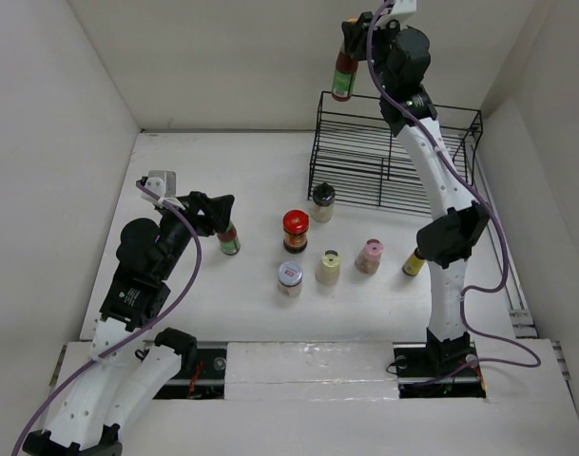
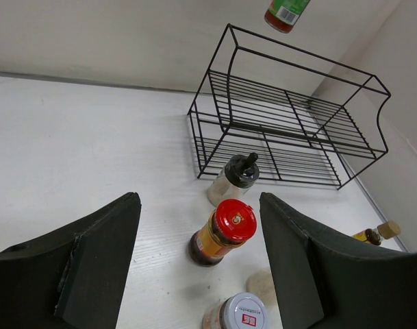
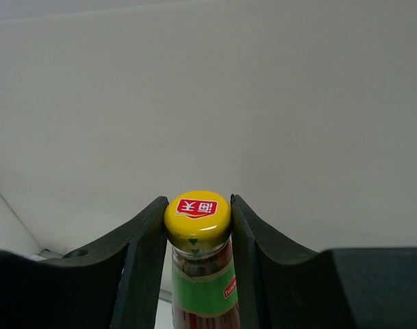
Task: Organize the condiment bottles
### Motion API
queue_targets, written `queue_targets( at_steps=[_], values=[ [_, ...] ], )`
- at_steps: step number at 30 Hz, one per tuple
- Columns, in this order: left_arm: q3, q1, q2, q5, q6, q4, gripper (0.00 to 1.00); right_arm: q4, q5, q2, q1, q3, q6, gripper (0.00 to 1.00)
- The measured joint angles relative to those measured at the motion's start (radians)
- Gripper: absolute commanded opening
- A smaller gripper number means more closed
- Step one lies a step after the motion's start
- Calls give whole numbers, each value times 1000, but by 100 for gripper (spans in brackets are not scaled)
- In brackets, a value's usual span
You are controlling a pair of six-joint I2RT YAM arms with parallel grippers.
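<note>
The right gripper (image 3: 198, 218) is clamped on the yellow cap of a dark glass sauce bottle with a green label (image 1: 343, 74). The bottle hangs upright at the top of the overhead view, right of centre. The black wire rack (image 1: 432, 161) lies just below it in the frame, so lowering falls to the right arm. At centre left, the left gripper (image 1: 221, 215) stands parted and empty, near a red-lidded jar (image 1: 296, 223).

The rack (image 2: 276, 113) is thin black wire. The bottle's (image 3: 201, 288) yellow cap (image 3: 197, 214) is glossy, as is the jar's (image 2: 209, 245) red lid (image 2: 235, 221). The tabletop (image 2: 71, 137) is matt white, faintly grained.
</note>
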State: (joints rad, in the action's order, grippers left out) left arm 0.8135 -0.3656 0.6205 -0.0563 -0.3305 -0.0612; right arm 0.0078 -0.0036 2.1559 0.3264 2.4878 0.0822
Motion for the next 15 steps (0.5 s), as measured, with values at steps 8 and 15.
queue_targets(
  at_steps=[8, 15],
  values=[
    [0, 0, 0, 0, 0, 0, 66, 1, 0, 14, -5, -14, 0, 14],
    [0, 0, 0, 0, 0, 0, 66, 6, 0, 47, -5, -32, -1, 14]
  ],
)
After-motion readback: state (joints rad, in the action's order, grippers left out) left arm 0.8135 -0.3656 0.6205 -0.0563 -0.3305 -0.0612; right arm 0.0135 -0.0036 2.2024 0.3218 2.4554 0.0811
